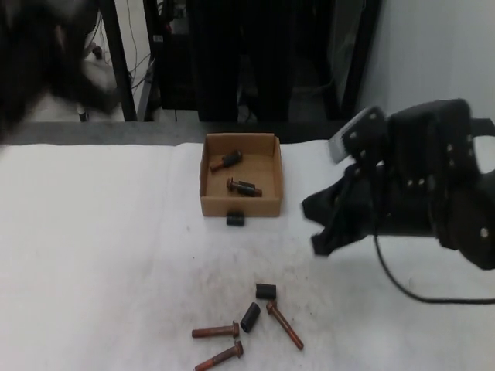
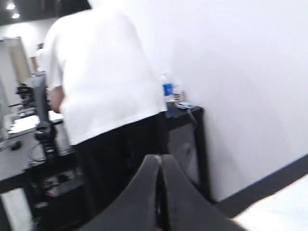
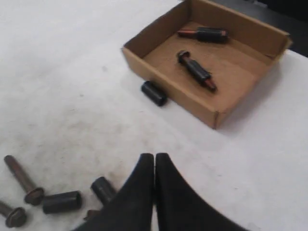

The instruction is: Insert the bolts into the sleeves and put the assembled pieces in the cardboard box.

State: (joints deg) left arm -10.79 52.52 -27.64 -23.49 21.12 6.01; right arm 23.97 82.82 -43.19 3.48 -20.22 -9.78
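Both claws are clenched on nothing, the left gripper (image 2: 159,192) and the right gripper (image 3: 155,190) over the bench. Two assembled pieces (image 1: 244,187) lie in the cardboard box (image 1: 240,206); loose bolts (image 1: 216,331) and sleeves (image 1: 265,291) lie nearer.

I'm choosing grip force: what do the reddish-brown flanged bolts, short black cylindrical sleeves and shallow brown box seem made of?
The reddish-brown flanged bolts look like metal with a dull coppery or rusty finish. The short black cylindrical sleeves are matte, perhaps rubber or plastic; unclear which. The shallow brown box is plain cardboard, by its thin folded walls.
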